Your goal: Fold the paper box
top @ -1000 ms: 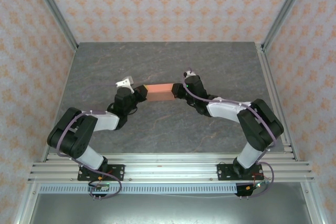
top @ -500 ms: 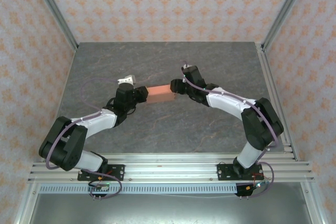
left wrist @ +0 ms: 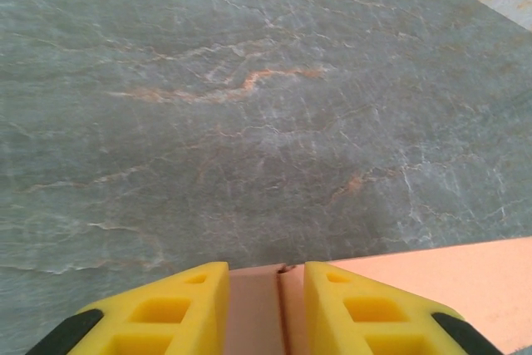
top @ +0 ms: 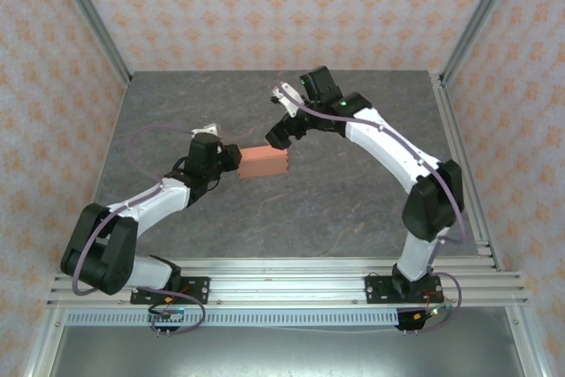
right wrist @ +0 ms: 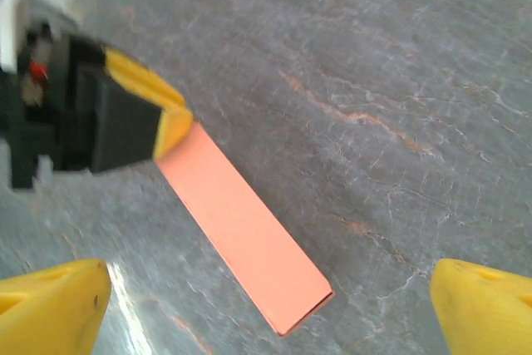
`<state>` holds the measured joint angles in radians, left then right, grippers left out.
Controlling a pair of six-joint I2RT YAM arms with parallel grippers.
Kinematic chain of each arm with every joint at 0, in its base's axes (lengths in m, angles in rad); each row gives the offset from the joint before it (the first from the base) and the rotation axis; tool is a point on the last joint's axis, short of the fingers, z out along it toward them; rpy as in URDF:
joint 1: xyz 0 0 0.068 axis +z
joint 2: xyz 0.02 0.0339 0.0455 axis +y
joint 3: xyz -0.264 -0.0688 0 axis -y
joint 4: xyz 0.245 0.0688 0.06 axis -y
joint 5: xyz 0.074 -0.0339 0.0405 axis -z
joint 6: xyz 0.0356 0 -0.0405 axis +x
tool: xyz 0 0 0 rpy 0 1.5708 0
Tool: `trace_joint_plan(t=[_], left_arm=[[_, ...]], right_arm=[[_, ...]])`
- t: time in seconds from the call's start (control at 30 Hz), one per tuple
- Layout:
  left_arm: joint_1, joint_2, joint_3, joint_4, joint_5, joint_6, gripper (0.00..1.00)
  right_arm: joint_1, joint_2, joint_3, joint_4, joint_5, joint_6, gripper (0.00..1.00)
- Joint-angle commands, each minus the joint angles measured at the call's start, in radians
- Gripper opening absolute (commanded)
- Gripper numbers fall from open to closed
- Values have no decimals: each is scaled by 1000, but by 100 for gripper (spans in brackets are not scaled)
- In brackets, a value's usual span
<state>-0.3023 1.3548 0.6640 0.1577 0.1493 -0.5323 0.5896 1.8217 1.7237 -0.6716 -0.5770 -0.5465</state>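
- Since a second ago the right gripper [top: 281, 134] has been pulled off the right end of the paper box [top: 265, 162] and raised over its far right corner. The box is about where it was.
- The left gripper [left wrist: 266, 288] is placed at the box's left end. Its yellow fingers [left wrist: 195, 305] are a little apart with card seen between them; whether the card is clamped cannot be told.
- The paper box is seen closed up, lying flat on the grey table [top: 353, 209].
- The right gripper's fingers [right wrist: 54, 301] are spread wide, with nothing held.

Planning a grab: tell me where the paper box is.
Top view: the paper box lies centrally, left end at the left gripper, right gripper above it.
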Motion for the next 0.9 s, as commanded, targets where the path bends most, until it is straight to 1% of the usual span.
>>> trace_joint_plan(t=[0.0,0.1,0.17,0.23,0.33,0.53,0.63,0.73,0.8,0.87], left_arm=[[21,-57,35,-59,-10,34,31],[28,-57,40,-65,-1,38,32],[29,-47,39,-60,7,30,32],[32,-46,34,-52,7,18,32],[37,-58,31,-58,3,13,32],[44,-103,30,-87,-12,13,32],[47,-142,23,-110,-38,5,32],[47,-190,16,-146,-73,7,32],[49,-225,10,-163,-93,10,32],[49,-261,8,-191,-122,11,32]], right_arm=[[22,104,90,-240,16,-219,99],[66,171,135,-255,121,-283,99],[93,216,172,-275,168,-323,99],[103,264,218,-306,179,-342,99],[107,311,251,-306,187,-354,99],[126,391,307,-306,254,-372,99],[134,416,318,-285,292,-354,91],[140,414,310,-271,292,-342,83],[146,406,297,-257,295,-339,73],[153,398,280,-241,313,-333,58]])
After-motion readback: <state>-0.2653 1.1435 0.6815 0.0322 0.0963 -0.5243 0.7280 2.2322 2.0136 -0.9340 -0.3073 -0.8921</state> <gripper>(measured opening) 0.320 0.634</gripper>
